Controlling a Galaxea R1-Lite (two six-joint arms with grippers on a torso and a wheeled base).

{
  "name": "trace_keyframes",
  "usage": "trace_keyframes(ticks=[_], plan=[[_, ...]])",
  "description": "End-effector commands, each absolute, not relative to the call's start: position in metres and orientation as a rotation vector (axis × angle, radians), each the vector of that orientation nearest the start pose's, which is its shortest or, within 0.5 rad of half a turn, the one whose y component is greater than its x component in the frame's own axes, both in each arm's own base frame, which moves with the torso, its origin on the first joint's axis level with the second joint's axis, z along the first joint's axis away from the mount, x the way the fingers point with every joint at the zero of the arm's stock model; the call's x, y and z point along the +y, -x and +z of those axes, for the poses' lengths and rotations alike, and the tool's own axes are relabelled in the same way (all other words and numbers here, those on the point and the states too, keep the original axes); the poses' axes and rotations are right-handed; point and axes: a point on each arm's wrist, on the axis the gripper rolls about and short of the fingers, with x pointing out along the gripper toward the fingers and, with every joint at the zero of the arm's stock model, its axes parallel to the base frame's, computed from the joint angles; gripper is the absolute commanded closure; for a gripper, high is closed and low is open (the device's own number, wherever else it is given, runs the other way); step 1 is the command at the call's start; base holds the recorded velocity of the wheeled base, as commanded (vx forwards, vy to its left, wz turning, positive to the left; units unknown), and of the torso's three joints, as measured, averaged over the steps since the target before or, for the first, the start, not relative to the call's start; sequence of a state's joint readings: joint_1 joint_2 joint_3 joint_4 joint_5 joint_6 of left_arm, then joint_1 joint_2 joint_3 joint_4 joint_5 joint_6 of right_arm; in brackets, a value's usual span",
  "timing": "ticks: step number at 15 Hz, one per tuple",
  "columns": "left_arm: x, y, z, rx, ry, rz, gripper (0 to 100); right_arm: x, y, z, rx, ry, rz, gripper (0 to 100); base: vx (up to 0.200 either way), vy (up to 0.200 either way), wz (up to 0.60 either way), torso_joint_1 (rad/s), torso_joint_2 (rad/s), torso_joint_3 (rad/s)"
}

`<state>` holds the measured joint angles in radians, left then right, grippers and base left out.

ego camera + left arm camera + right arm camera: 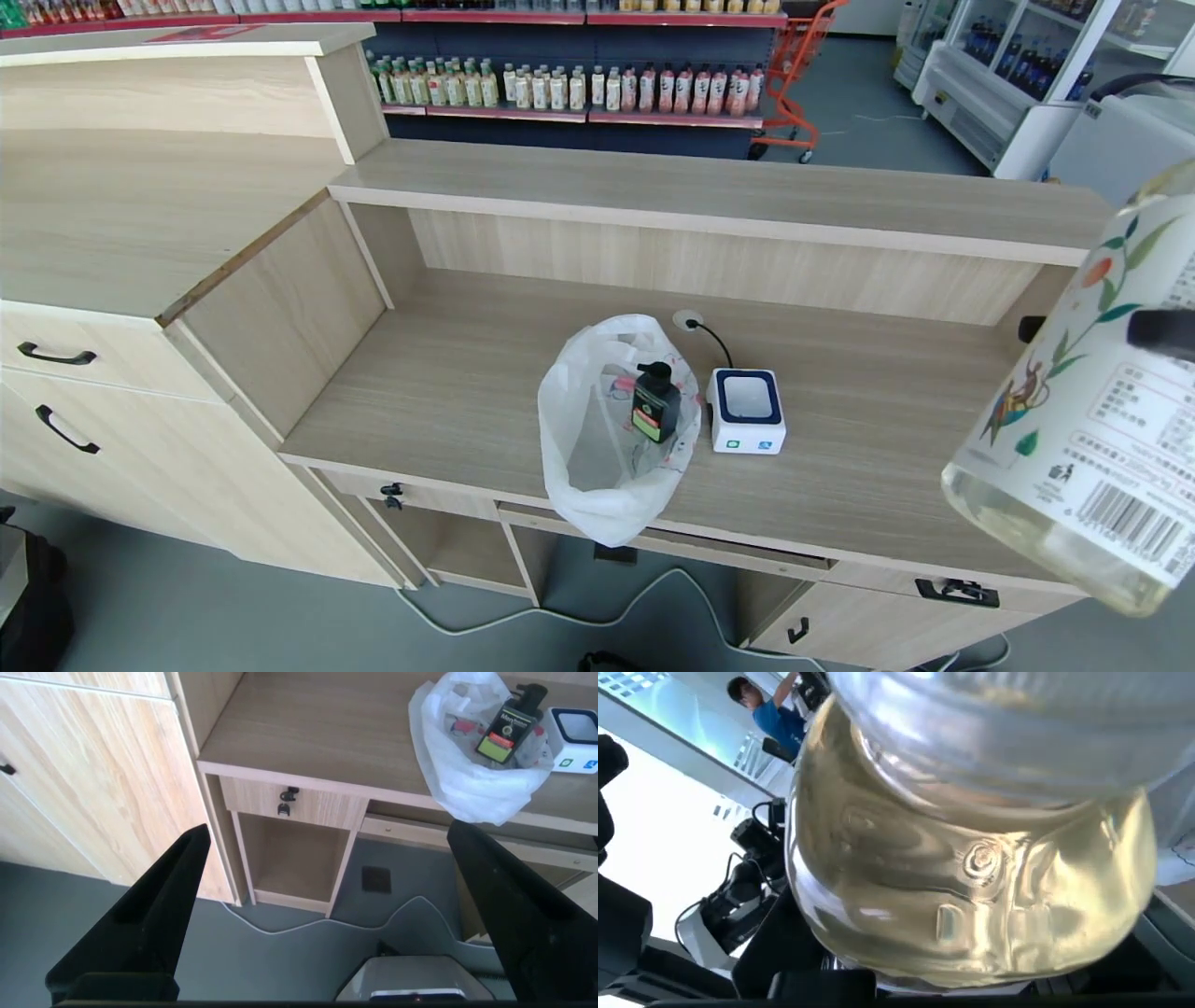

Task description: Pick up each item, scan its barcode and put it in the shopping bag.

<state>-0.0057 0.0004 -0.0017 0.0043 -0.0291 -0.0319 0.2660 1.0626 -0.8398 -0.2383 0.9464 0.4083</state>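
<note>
Closest to the head camera, a large clear plastic bottle of pale yellow liquid (1083,401) with a flower-printed label hangs above the right end of the pale wooden worktop (448,392). It is clamped between the right arm's fingers (1162,333), which grip it across the label. Its long axis is tilted, base down and toward the camera, neck up and away. The barcode sits low on the label, facing the head camera rather than downward.

From these fingers, the small white scanner box with a blue-rimmed window (745,409) lies down on the worktop, off to the robot's left and well apart, with its window facing up. The coming move likely turns on this: the bottle would have to go left and down, and roll so that the barcode meets that window. The left arm is the nearer one.

Beyond the scanner from the right fingers, just beside it, stands the white translucent plastic shopping bag (597,467). Its mouth is open and a black pump bottle (656,403) stands upright inside. The left arm's fingers (149,924) are spread wide and empty, high in front of the worktop's drawers, with the bag below and ahead of them.
</note>
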Motion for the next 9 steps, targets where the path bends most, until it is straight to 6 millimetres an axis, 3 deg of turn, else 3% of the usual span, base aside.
trace_keyframes(ticks=[1, 6, 9], plan=[[-0.001, 0.023, 0.075, 0.004, 0.032, -0.035, 0, 0.053, -0.110, 0.302, 0.228, -0.344, 1.235, 100, 0.000, 0.000, 0.00, 0.000, 0.00, 0.000], [-0.001, 0.023, 0.075, 0.004, 0.032, -0.035, 0, 0.050, -0.081, 0.301, 0.276, -0.343, 1.334, 100, 0.000, 0.000, 0.00, 0.000, 0.00, 0.000], [-0.001, 0.023, 0.075, 0.004, 0.032, -0.035, 0, 0.049, -0.074, 0.309, 0.278, -0.356, 1.370, 100, 0.000, 0.000, 0.00, 0.000, 0.00, 0.000]])
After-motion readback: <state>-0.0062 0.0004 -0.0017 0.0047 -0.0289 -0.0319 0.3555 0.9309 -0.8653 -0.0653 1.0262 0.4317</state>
